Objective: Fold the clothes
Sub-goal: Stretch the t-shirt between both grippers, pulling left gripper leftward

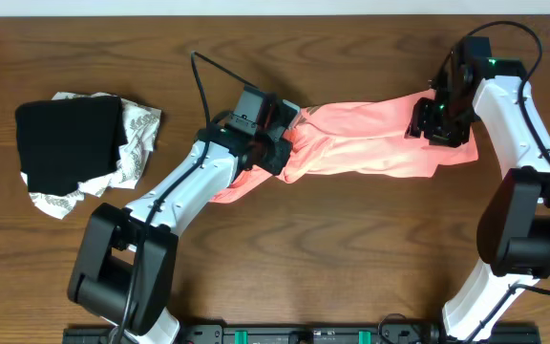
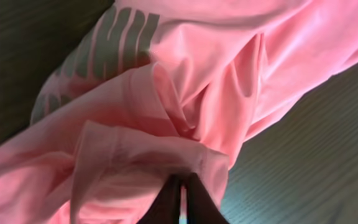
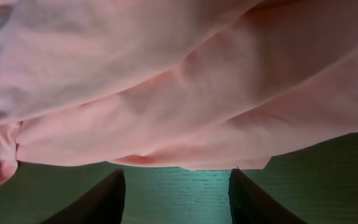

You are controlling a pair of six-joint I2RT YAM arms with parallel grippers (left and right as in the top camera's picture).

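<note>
The salmon-pink T-shirt (image 1: 370,143) lies bunched in a long band across the middle of the table. My left gripper (image 1: 280,134) sits at its left part, shut on a fold of the fabric (image 2: 135,162); the dark fingertips (image 2: 166,202) are pressed together, with pink cloth pinched at their tips. Grey lettering (image 2: 117,43) shows on the shirt beyond that fold. My right gripper (image 1: 437,119) is at the shirt's right end. It (image 3: 176,193) is open, with bare table between the fingers (image 3: 98,199), and the shirt's edge (image 3: 185,158) lies just ahead of them.
A black folded garment (image 1: 65,143) rests on a white patterned cloth (image 1: 139,129) at the table's left. Brown wooden table (image 1: 351,248) stretches in front of the shirt. Both arm bases stand at the near edge.
</note>
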